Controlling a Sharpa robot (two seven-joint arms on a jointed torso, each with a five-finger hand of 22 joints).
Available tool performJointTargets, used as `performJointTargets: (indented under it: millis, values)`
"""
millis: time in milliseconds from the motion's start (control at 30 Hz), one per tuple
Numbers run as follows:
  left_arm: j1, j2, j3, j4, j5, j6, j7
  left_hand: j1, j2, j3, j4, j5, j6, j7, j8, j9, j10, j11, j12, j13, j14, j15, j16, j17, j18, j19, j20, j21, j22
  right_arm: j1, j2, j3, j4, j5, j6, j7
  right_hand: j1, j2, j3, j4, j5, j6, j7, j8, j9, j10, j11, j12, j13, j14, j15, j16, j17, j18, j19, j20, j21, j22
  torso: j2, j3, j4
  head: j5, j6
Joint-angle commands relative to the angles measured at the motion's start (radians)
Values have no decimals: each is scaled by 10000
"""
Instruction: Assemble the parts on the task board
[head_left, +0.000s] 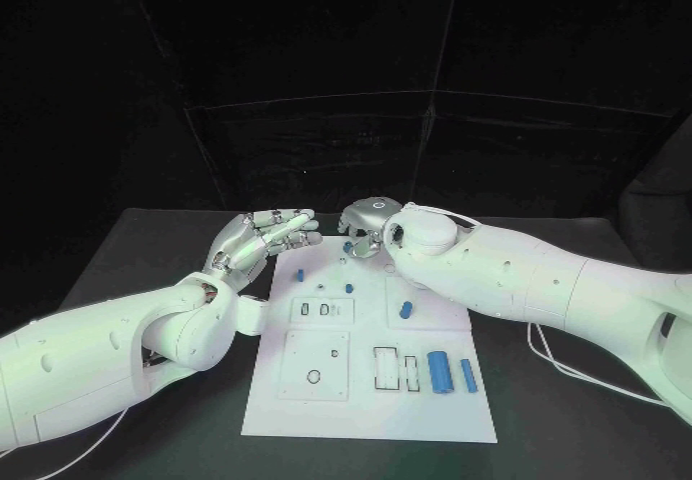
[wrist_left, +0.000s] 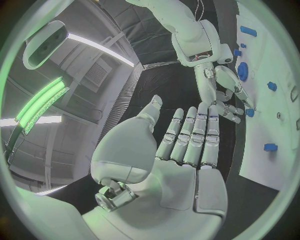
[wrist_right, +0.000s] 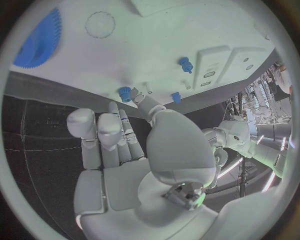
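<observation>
On a black counter (head_left: 173, 240), reaching over the white board's (head_left: 361, 400) far edge toward small blue pegs (head_left: 300, 272), left hand (head_left: 263, 238) flat and released, right hand (head_left: 369, 228) curled, grasp unclear; next, likely pinching one peg precisely.

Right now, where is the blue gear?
In the left wrist view, the blue gear lies on the white board by its far edge, just beside the right hand.

A black table (head_left: 159, 240) carried the scene; a white task board (head_left: 361, 400) lay flat at its middle.
</observation>
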Motion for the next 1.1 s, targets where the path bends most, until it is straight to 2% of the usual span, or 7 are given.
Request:
performJointTargets:
  millis: [33,333,533,633,733,767,1100]
  values:
    - [23,-1,10,14,-40,131,40,6,83,14,-70,57,72,553,-46,-15,71,19,-54,-15,-15,31,-52,-13,86,83,12,-11,-9,21,-31,5,38,22,-256,74,47,-45,-111,51,-29,-126,0,-23,1,-73,10,42,14,-48,18,-39,-25,-69,-77,20,-28,-4,4,-2,7,6,-5]
    - [31,-86,9,5,-40,151,49,7,83,14,-75,57,73,554,-51,-15,70,20,-60,-15,-15,32,-59,-15,85,85,12,-13,-12,47,-1376,9,1309,1225,-1186,37,187,141,-260,385,617,1303,142,408,186,1399,-122,856,195,166,-69,556,740,-183,294,-37,377,672,-37,15,-92,75,49]
    - [34,-123,8,-20,-39,174,43,7,84,14,-76,57,75,553,-51,-15,72,20,-61,-14,-14,32,-60,-15,84,86,12,-13,-13,83,-2562,6,2294,2670,-1137,-223,-113,-338,-797,750,812,1516,-168,518,166,3276,-574,2337,1127,244,-425,937,1255,-227,449,-366,568,974,-63,59,-192,77,83]
    - [35,-126,7,-49,-39,184,38,8,85,14,-78,57,77,552,-51,-15,74,19,-61,-14,-13,32,-61,-16,84,86,12,-14,-14,92,-3110,5,2632,3260,-769,-407,-117,-592,-1690,1304,1344,1320,-226,637,141,3242,-661,7523,6293,506,-517,2162,3264,-447,1008,-490,1131,2066,-72,84,-234,78,102]
    - [35,-119,7,-78,-39,195,36,10,87,15,-81,57,83,549,-51,-13,81,18,-62,-12,-10,32,-64,-17,84,88,11,-15,-16,95,-3469,4,2797,3526,-445,-561,214,-367,-2175,1786,1470,1072,-304,812,148,3006,-506,10846,9781,556,-233,2621,4048,-575,1219,-312,1412,2606,-77,101,-255,54,109]
    - [35,-112,6,-95,-39,202,35,10,87,15,-81,57,83,549,-51,-13,81,18,-62,-12,-10,32,-64,-17,84,88,11,-15,-16,97,-3627,3,2844,3621,-287,-651,66,-377,-2418,2042,1395,816,-66,776,104,3428,-427,11887,11008,626,-289,2852,4528,-616,1430,-303,1594,3029,-75,112,-261,49,115]
    - [33,-31,4,-201,-39,273,17,10,87,15,-81,57,83,549,-51,-13,81,18,-62,-12,-10,32,-64,-17,84,88,11,-15,-16,96,-3732,-1,2576,3658,351,-1078,614,-379,-3172,2725,1387,61,95,995,80,4395,-246,13834,13460,822,-102,3480,5801,-890,2186,-94,2253,4513,-46,112,-224,17,107]
